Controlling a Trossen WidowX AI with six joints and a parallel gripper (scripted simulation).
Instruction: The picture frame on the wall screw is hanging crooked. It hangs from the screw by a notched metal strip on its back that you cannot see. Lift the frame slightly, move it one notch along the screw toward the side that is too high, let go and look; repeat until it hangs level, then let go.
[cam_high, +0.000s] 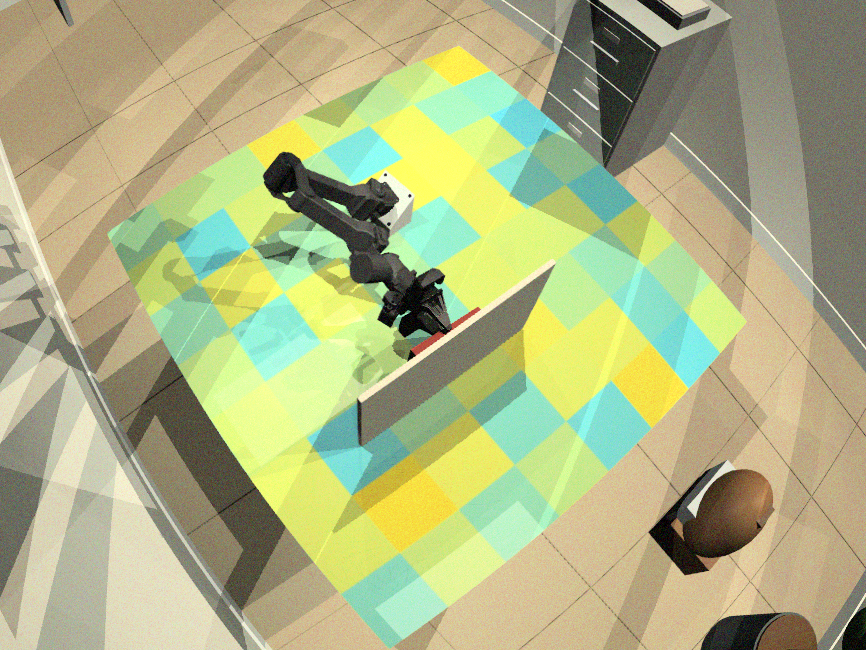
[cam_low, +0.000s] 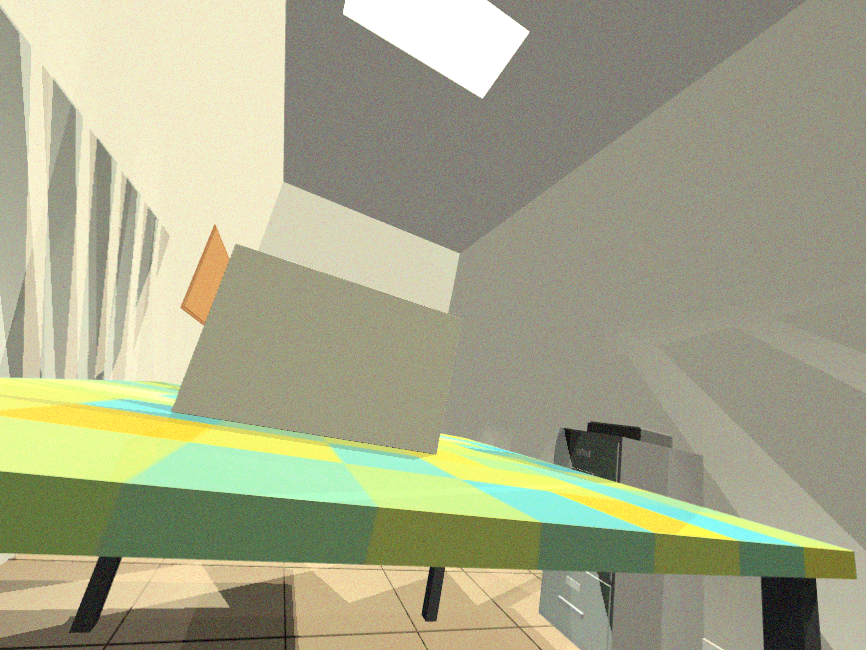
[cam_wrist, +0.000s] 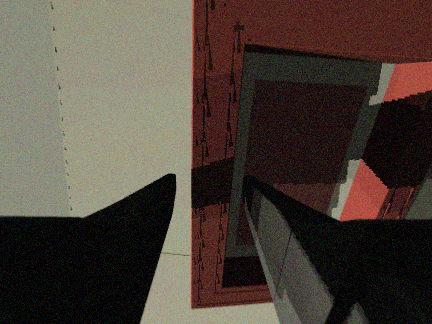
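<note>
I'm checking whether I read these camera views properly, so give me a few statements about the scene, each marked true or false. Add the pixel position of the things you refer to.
1. The red picture frame (cam_high: 428, 343) (cam_wrist: 212, 90) is on the arm's side of the upright panel (cam_high: 447, 370) (cam_low: 314, 349) (cam_wrist: 125, 125). True.
2. The jaws are shut, their fingertips touching. False: the fingertips stand apart.
3. The exterior view shows the front of the picture frame. False: the upright panel hides it there.
4. The arm's white base (cam_high: 405, 198) stands on the patterned table (cam_high: 559, 230) (cam_low: 454, 535). True.
5. The drawer cabinet (cam_high: 650, 90) (cam_low: 643, 503) stands on the patterned table. False: it stands on the floor beyond it.
</note>
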